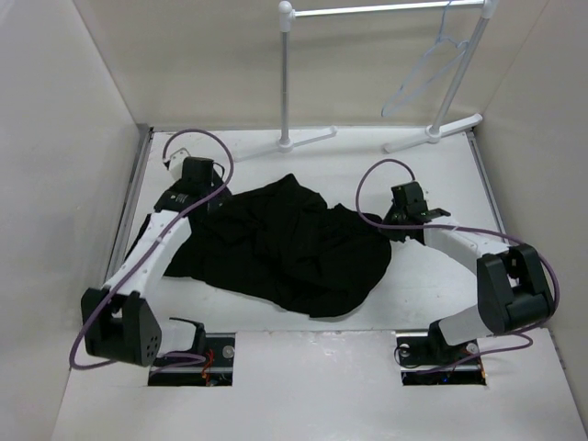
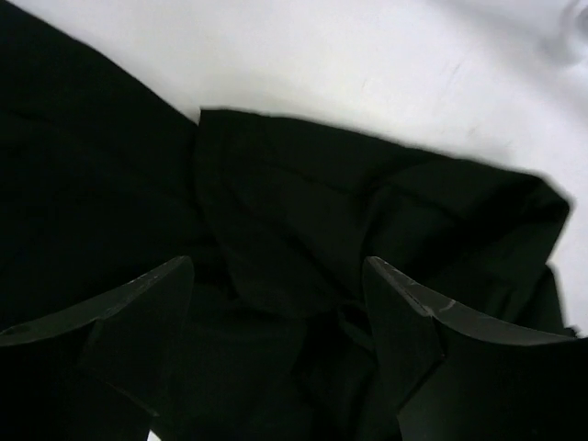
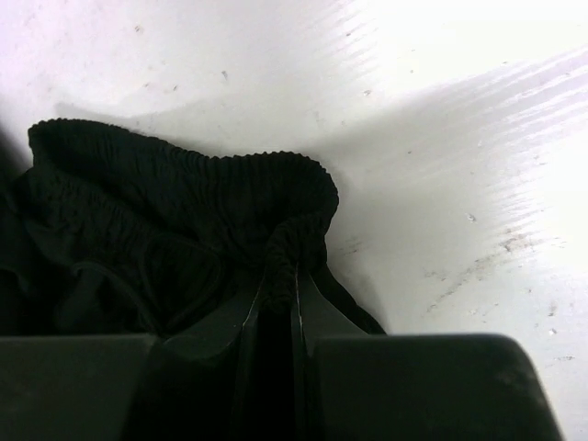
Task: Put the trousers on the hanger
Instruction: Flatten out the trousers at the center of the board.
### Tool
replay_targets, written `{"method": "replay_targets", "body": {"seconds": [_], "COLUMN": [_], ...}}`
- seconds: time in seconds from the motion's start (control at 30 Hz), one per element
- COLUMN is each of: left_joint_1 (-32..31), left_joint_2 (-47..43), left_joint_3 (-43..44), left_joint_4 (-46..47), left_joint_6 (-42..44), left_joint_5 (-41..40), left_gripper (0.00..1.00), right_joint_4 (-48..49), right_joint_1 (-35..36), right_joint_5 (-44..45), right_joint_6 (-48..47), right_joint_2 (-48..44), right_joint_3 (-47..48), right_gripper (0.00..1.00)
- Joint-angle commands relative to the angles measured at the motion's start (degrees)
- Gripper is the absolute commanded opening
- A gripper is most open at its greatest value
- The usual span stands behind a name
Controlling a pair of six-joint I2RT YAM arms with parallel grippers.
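Note:
The black trousers (image 1: 285,243) lie crumpled on the white table between my arms. The pale hanger (image 1: 424,75) hangs by its hook from the rack's top bar at the back right. My left gripper (image 1: 209,197) is open over the trousers' left edge; in the left wrist view its fingers (image 2: 161,303) straddle the dark folds (image 2: 303,230). My right gripper (image 1: 397,223) is shut on the trousers' ribbed elastic waistband (image 3: 184,175) at their right edge. In the right wrist view a bunch of waistband (image 3: 287,250) is pinched between the fingers.
A white garment rack (image 1: 287,73) with two poles and feet (image 1: 432,133) stands at the back of the table. White walls close in the left, right and back. Purple cables loop from both arms.

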Motion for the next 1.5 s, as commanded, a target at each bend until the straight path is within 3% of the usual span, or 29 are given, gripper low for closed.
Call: {"method": "replay_targets", "body": {"seconds": [0.0,0.37,0.6,0.63,0.67,0.73,0.77,0.83,0.87,0.9,1.03,1.2,1.47], "left_joint_1": [0.0,-3.7,-3.6,-3.5,-3.3,-2.6,-2.9,-5.4,-7.0,-7.7,-6.0,-3.5,-7.2], "left_joint_2": [2.8,11.2,7.5,6.7,5.7,4.4,4.4,6.5,7.4,7.6,3.9,5.7,14.1], "left_joint_3": [0.1,5.2,4.5,4.1,3.8,2.8,2.7,3.2,3.8,4.1,1.9,1.0,8.1], "left_joint_4": [1.0,4.4,5.7,5.7,5.8,6.2,6.5,6.6,6.2,5.9,7.2,7.3,8.4], "left_joint_6": [0.3,1.4,1.1,0.9,0.7,0.4,0.2,0.2,0.4,0.4,0.1,0.4,1.0], "left_joint_5": [5.6,7.1,9.0,8.7,8.4,8.2,8.2,8.9,8.4,8.2,8.8,12.7,14.1], "left_gripper": [0.73,0.72,0.59,0.59,0.59,0.59,0.59,0.59,0.59,0.6,0.64,0.64,0.65], "right_joint_4": [0.3,0.3,0.3,-3.8,-2.9,0.2,3.1,3.6,1.0,-1.3,-2.6,-4.3,3.0], "right_joint_1": [0.0,0.0,0.0,-1.5,-1.5,-1.5,-0.8,1.4,2.7,3.6,2.9,-1.4,2.0], "right_joint_5": [2.0,2.0,2.0,10.2,12.6,18.0,18.2,5.7,-3.5,-6.5,2.8,-8.6,-15.8], "right_joint_6": [1.4,1.4,1.4,-6.7,-6.9,-5.8,-3.5,-0.8,-0.5,0.0,-5.7,-11.8,-12.9], "right_joint_2": [-0.6,-0.6,-0.6,-18.2,-21.6,-26.7,-26.7,-20.2,-15.2,-13.0,-16.2,-1.9,16.1], "right_joint_3": [0.1,0.1,0.1,12.6,13.0,12.2,11.3,14.6,18.5,20.4,17.5,20.4,23.9], "right_gripper": [0.07,0.07,0.07,0.31,0.32,0.54,0.6,0.67,0.64,0.64,0.79,0.64,0.62]}}
